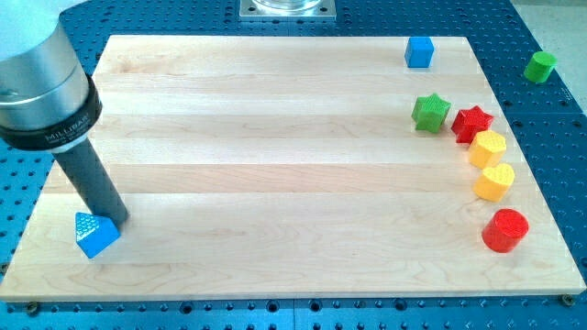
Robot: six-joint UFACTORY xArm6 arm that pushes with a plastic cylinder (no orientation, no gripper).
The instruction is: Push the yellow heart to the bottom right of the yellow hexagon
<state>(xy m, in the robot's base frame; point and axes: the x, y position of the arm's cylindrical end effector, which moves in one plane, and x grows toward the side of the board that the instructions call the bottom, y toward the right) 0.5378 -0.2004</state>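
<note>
The yellow heart [493, 181] lies near the board's right edge, directly below the yellow hexagon [487, 148] and almost touching it. My tip [115, 220] is far away at the view's lower left, resting against the upper right side of a blue triangle block [95, 234].
A red star [472, 122] sits just above the hexagon, with a green star [429, 113] to its left. A red cylinder [505, 229] lies below the heart. A blue cube [419, 51] is at the top right. A green cylinder [540, 65] lies off the wooden board [275, 165].
</note>
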